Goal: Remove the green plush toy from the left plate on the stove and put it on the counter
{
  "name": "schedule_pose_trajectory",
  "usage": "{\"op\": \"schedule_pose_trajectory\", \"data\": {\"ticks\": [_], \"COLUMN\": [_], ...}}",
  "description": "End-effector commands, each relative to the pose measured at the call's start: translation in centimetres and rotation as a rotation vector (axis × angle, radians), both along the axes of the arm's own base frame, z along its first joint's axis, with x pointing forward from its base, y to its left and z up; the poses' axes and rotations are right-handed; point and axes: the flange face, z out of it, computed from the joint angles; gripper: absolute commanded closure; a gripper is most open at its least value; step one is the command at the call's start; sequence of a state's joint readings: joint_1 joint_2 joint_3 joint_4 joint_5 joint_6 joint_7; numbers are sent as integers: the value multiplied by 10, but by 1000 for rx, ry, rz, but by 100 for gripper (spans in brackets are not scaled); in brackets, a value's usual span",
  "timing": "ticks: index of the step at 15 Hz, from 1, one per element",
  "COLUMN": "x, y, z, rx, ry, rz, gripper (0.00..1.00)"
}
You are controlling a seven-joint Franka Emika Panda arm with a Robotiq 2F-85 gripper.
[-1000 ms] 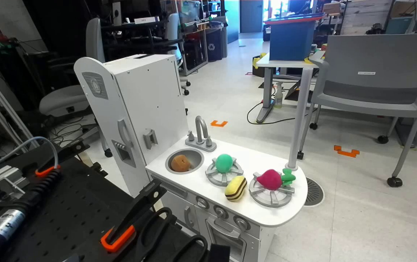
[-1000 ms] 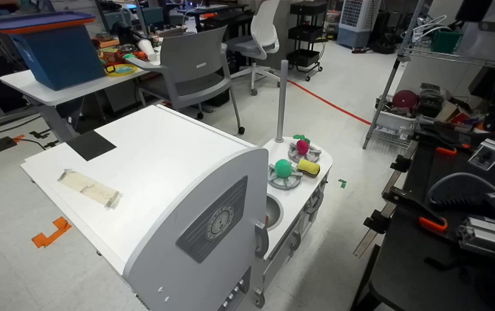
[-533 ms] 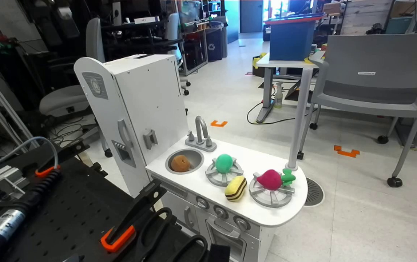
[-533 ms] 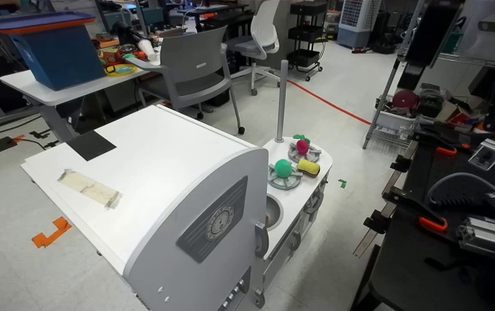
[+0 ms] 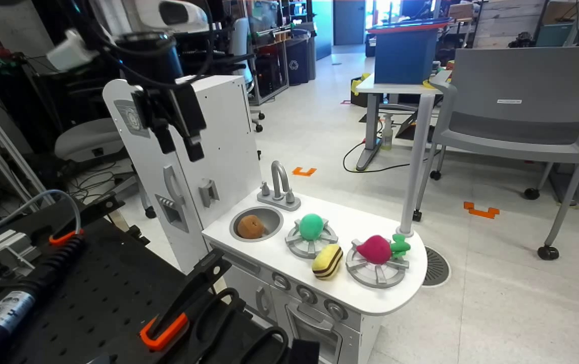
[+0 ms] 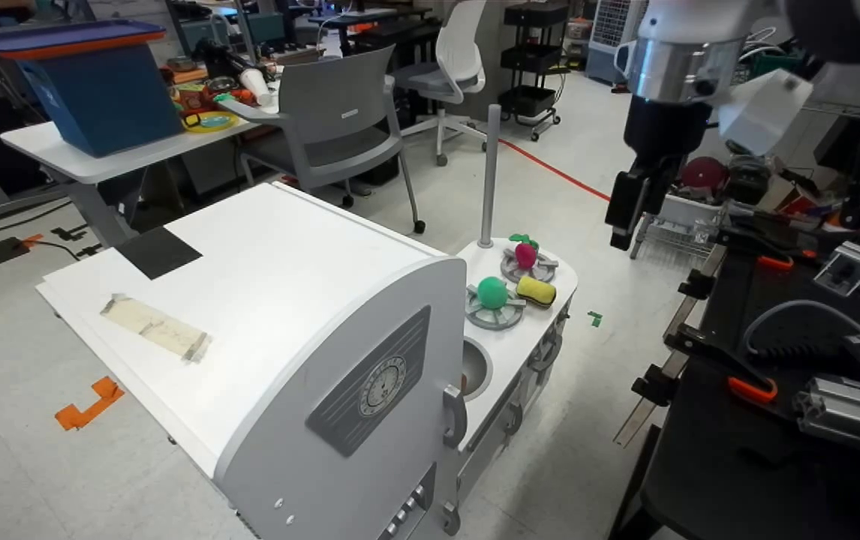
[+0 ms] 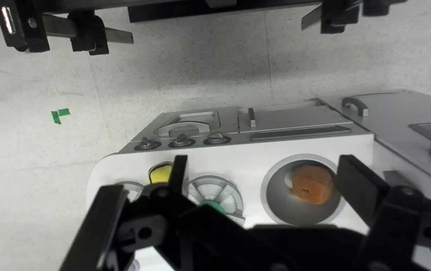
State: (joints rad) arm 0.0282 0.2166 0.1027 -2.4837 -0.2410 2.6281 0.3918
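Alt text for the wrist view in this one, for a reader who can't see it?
Open, empty hand with a white toy-kitchen counter beyond; it mostly hides the green plush toy on its spoked grey plate. An orange-brown toy sits in the grey sink, and a yellow toy, partly covered, lies on the counter.
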Motion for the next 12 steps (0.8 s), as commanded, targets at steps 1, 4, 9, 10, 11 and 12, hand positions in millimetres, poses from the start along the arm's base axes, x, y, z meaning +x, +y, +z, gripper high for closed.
{"op": "schedule_pose_trajectory", "data": {"ticks": [1, 4, 9, 10, 11, 12], "x": [51, 91, 130, 131, 133, 134], "y": [-24, -37, -47, -48, -47, -46], "z": [-63, -108, -177, -197, -211, -227], "rx": [-57, -89, -132, -134, -145, -149], "ry": [19, -44, -124, -124, -118, -120], "rz": [-99, -194, -280, -297, -302, -310], "gripper": [0, 0, 0, 0, 0, 0]}}
